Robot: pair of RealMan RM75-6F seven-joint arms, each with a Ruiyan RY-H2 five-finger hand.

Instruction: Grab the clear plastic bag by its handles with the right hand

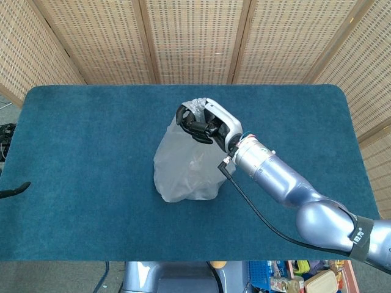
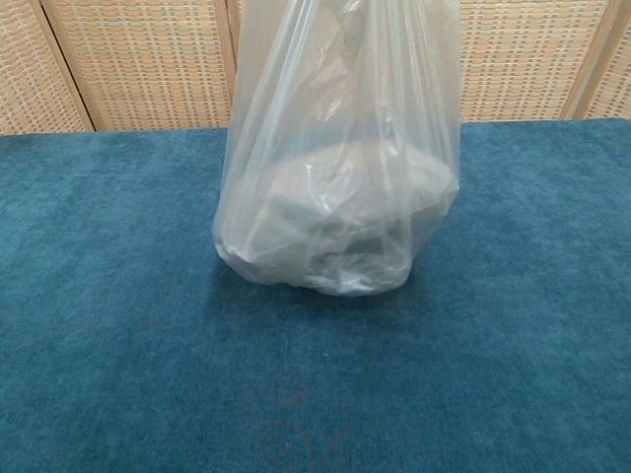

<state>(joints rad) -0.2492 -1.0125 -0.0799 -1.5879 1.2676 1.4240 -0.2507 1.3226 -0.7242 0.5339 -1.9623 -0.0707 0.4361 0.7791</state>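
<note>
The clear plastic bag [image 1: 183, 168] stands in the middle of the blue table [image 1: 79, 152], pulled tall and taut, with grey contents bunched at its bottom. My right hand [image 1: 201, 124] grips the gathered handles [image 1: 194, 107] at the top of the bag, fingers curled around them. In the chest view the bag [image 2: 340, 197] fills the centre and runs out of the top of the frame, so the hand is hidden there. Whether the bag's bottom touches the cloth I cannot tell. Only a dark sliver of my left hand [image 1: 14, 190] shows at the left edge.
Wicker screen panels [image 1: 195, 36] stand behind the table's far edge. My right forearm [image 1: 275, 180] reaches in from the lower right with a black cable [image 1: 256, 210] hanging under it. Blue cloth lies all around the bag.
</note>
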